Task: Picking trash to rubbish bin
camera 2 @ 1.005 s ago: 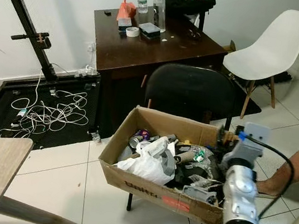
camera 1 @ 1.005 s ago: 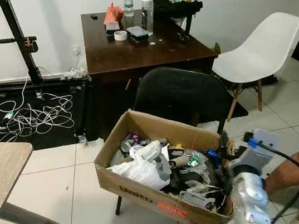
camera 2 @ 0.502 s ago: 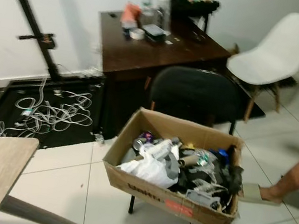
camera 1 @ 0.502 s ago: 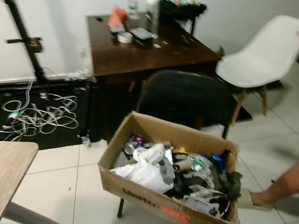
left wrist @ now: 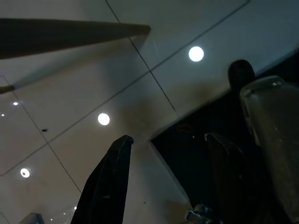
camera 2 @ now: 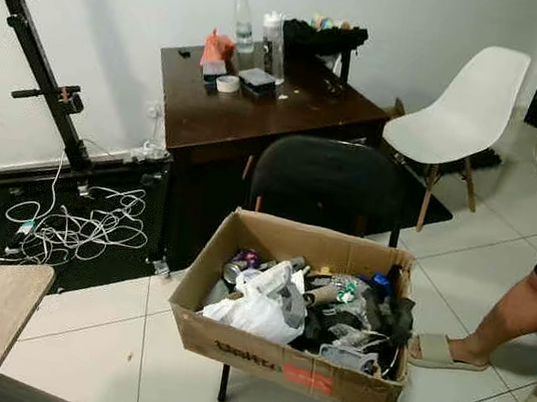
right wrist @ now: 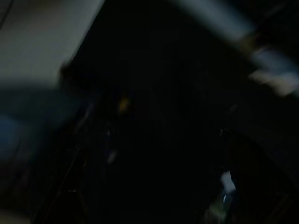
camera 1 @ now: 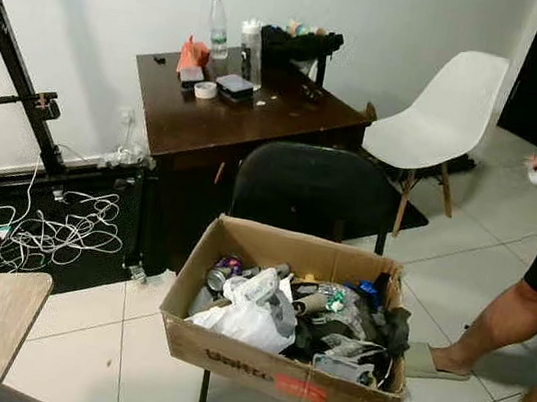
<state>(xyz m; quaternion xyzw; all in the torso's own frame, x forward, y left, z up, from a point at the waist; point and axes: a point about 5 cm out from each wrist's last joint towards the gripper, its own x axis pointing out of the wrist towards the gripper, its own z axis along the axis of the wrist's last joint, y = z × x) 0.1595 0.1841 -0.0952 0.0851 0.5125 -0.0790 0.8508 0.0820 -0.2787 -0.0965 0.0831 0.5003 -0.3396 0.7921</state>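
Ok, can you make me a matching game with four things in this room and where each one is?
Things:
1. cardboard box
2. water bottle
3. white cables
4. white chair

Places:
A. on the brown desk, near the wall
B. on the black mat by the wall
C. on the seat of the black chair, full of rubbish
D. to the right of the desk, with nothing on its seat

Pairs: 1-C, 2-A, 3-B, 4-D
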